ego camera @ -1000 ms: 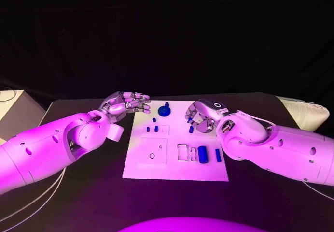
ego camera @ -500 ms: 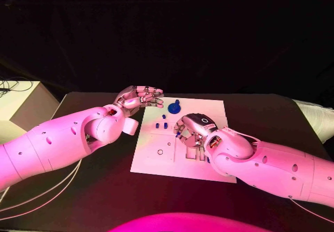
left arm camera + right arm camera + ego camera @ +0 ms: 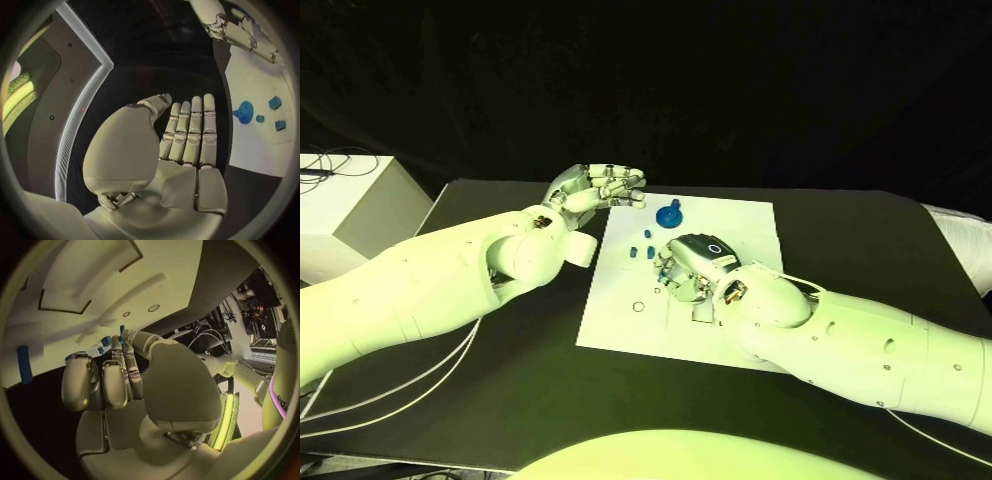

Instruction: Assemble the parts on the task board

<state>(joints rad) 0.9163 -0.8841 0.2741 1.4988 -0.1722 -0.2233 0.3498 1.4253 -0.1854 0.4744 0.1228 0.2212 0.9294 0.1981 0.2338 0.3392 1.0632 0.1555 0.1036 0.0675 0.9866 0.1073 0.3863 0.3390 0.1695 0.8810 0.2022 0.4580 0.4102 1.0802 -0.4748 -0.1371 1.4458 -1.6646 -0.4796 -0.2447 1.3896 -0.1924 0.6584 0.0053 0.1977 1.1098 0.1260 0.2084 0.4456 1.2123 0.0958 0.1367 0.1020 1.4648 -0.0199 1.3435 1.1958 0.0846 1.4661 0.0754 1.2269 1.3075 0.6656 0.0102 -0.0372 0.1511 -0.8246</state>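
At centre frame of the head view, the task board (image 3: 733, 225) lies flat on the black table (image 3: 877, 240), its left side running from upper right toward lower left.

Left hand (image 3: 599, 188): positioned at the upper left corner of the board, above the table. The left wrist view shows the left hand (image 3: 181, 145) with fingers (image 3: 190, 127) straight, side by side and empty; the thumb stands apart from them. The hand holds nothing and touches no part.

Right hand (image 3: 692, 265): positioned over the middle of the board. The right wrist view shows the right hand (image 3: 119, 385) with two fingers curled inward and the others extended toward the board. A small blue part (image 3: 122, 331) sits at the tips of the extended fingers and thumb; whether it is pinched or merely touched cannot be determined.

Parts on the board:
- Round blue part (image 3: 669, 214) near the upper edge of the board; also visible in the left wrist view (image 3: 244, 112).
- Small blue pieces (image 3: 640, 252) in a cluster below it, just left of the right hand.
- Long blue bar (image 3: 24, 364) seen in the right wrist view, lying on the board apart from the fingers.

White box (image 3: 358, 215) stands at the left edge of the frame, beside the table.
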